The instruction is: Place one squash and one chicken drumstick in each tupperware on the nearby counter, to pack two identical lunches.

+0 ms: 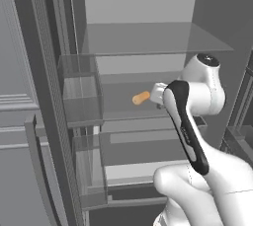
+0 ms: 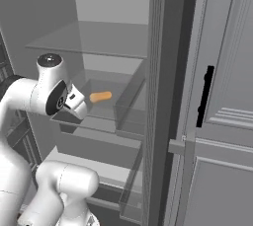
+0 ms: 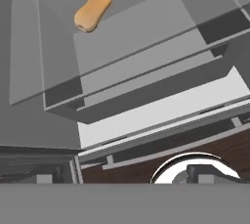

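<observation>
Hovering with its jaws spread wide and nothing between them, the gripper [image 1: 159, 94] sits just right of centre in the left base view, poking out from the white wrist toward the open fridge. Same story from the other side: the gripper [image 2: 76, 100] shows at centre left of the right base view, empty and aimed into the cabinet. Just beyond it lies the squash [image 1: 141, 97], a small tan, peanut-shaped piece resting on the glass shelf [image 1: 123, 102] in the middle of the frame, near the fingers but clearly apart from them. The right base view puts the squash [image 2: 100, 96] just right of the hand, and the hand view finds the squash [image 3: 93, 8] in the upper left, lying at a slant on the clear shelf with bare glass all around it. Below the shelf, a pale drawer [image 3: 161, 113] crosses the middle of the hand view. Judging by its look, this squash should be firm and fairly light, with a smooth rounded skin that could roll or squirt out of a loose pinch. The narrow waist between its two bulges looks like the best place to close on, across the short width, not end to end.
</observation>
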Controlling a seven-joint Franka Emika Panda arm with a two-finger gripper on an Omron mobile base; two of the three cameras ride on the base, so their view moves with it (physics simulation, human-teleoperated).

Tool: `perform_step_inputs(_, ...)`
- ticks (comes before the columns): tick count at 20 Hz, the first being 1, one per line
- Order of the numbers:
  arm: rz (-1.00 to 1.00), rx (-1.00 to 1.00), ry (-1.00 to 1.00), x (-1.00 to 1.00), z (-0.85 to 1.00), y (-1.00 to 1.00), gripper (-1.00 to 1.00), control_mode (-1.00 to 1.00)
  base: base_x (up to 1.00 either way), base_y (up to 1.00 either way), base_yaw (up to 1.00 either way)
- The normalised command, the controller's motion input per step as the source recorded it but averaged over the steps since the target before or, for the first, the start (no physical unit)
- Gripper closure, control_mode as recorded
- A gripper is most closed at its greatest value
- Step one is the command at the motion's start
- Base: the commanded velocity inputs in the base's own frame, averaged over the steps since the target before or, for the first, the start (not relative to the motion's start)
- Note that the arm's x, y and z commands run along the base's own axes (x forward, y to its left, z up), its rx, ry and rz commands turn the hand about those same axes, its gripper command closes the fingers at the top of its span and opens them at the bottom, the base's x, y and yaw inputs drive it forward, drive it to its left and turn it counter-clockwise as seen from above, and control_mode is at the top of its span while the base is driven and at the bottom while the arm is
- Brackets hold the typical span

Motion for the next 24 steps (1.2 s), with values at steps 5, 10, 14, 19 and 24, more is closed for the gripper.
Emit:
perform_step_inputs(5, 0.00, -0.06, -0.03, 0.54, 0.00, 0.15, -1.00, -1.00, 0.00, 0.00, 0.00)
perform_step_inputs(10, 0.00, 0.00, 0.00, 0.63, -0.04, 0.05, -1.00, -1.00, 0.00, 0.00, 0.00)
perform_step_inputs(14, 0.00, -0.04, 0.00, 0.60, -0.22, 0.09, -1.00, -1.00, 0.00, 0.00, 0.00)
perform_step_inputs(19, 0.00, -0.04, 0.00, 0.41, -0.32, 0.05, -1.00, -1.00, 0.00, 0.00, 0.00)
perform_step_inputs(24, 0.00, -0.01, 0.00, 0.42, -0.33, 0.00, -1.00, -1.00, 0.00, 0.00, 0.00)
